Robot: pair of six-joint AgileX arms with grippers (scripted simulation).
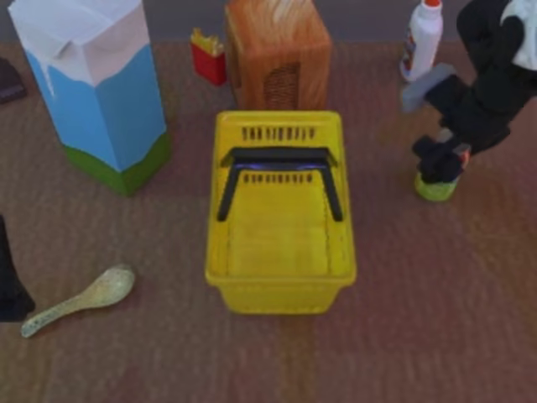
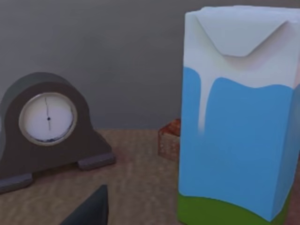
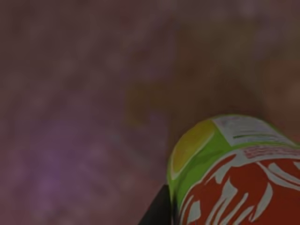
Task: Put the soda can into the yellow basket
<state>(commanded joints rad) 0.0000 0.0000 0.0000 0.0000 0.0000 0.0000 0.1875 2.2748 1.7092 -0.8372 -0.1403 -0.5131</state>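
The soda can (image 1: 436,190) stands to the right of the yellow basket (image 1: 281,281), with only its lime-green lower end showing beneath my right gripper (image 1: 438,172). That gripper reaches down over the can from above and is shut on it. In the right wrist view the can (image 3: 234,178) fills the lower corner, lime green above red and white, with a dark finger (image 3: 161,212) pressed against its side. The basket sits mid-table, its black handles (image 1: 279,159) folded across the opening. My left gripper (image 1: 10,285) is parked at the table's left edge, open.
A tall blue and white carton (image 1: 96,92) stands at the back left, a wooden box (image 1: 277,54) and a red fries box (image 1: 208,57) behind the basket, a white bottle (image 1: 422,40) at the back right. A spoon (image 1: 80,300) lies front left. A mantel clock (image 2: 47,126) appears in the left wrist view.
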